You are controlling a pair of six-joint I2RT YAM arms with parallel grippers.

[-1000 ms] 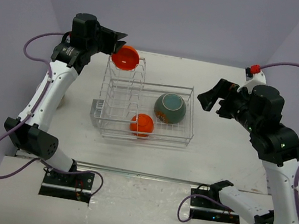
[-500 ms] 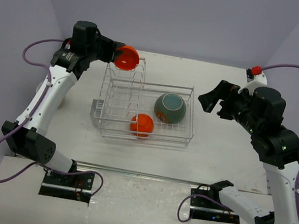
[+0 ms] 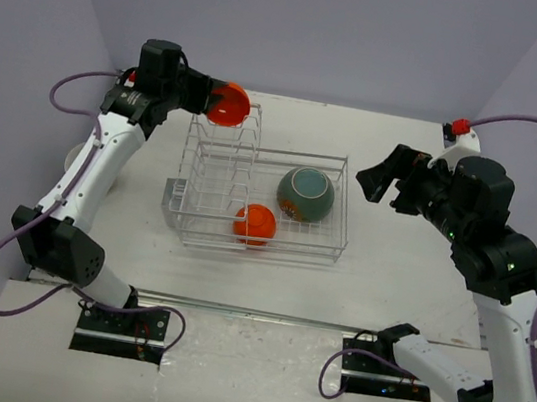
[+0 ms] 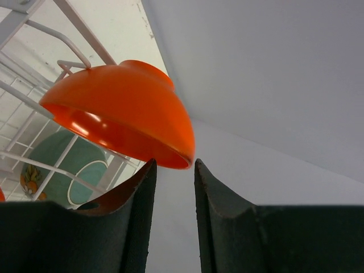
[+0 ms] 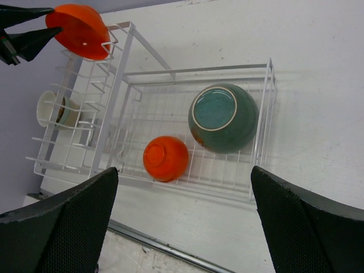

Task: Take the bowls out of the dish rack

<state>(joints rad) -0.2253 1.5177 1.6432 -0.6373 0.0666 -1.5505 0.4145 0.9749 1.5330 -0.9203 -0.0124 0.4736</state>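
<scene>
Wrist views add what we miss from above: left fingers (image 4: 139,219), narrowly parted, straddle the rim of a glossy orange bowl (image 4: 119,108) atop the upright slots of the silvery wire dish rack (image 3: 287,246); a cream bowl (image 5: 52,108) sits past that slotted end. Right fingers (image 5: 62,222) gape wide, empty. We see a large teal bowl (image 3: 305,193) and a second orange bowl (image 3: 255,223) in the basket on the white counter (image 3: 418,284), between lilac walls (image 3: 374,35).

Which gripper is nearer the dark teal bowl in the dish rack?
Right. The right gripper hangs just right of the dish rack, beside the teal bowl; the left gripper is at the orange bowl atop its tall far-left end, farther off.
</scene>
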